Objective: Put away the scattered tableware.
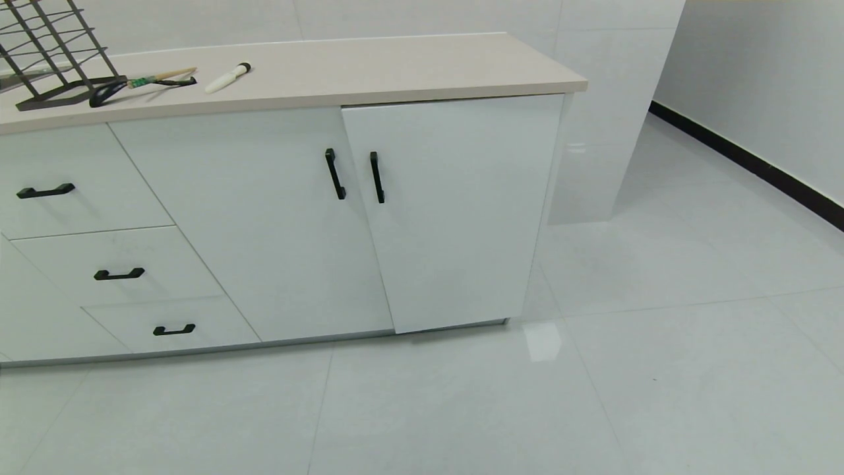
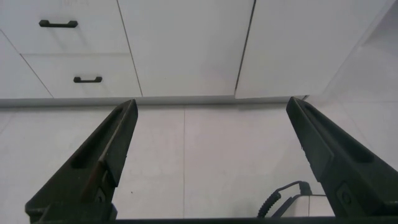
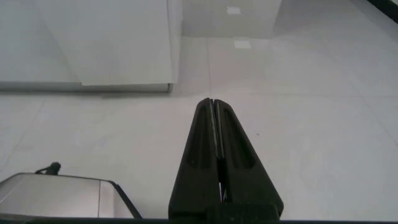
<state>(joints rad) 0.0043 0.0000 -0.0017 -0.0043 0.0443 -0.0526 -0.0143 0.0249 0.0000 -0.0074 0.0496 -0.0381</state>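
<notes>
The scattered tableware lies at the left end of the beige table (image 1: 395,66), well apart from both claws. A white-handled utensil (image 1: 227,77) with a dark tip rests at a slant on the tabletop. Just to its left lies a wooden-handled utensil (image 1: 161,77) with a green band, and a black utensil (image 1: 105,92) lies touching or nearly touching the foot of a black wire rack (image 1: 46,46). I cannot tell exactly what kind of utensil each one is. The rack stands upright at the far left of the table.

Below the tabletop the white cabinet has three stacked drawers on the left: top drawer (image 1: 86,178), middle drawer (image 1: 119,257), and bottom drawer (image 1: 174,316), each with a black horizontal handle. To their right are two doors, the left door (image 1: 250,224) and the right door (image 1: 461,204), whose black vertical handles sit side by side at the seam.

The left claw (image 2: 211,106) hangs high over the pale tiled floor (image 1: 593,396), its fingers spread wide, facing the cabinet's lower drawers and holding nothing. The right claw (image 3: 213,109) is also high over the floor, its fingers pressed together with nothing between them, near the cabinet's right corner.
</notes>
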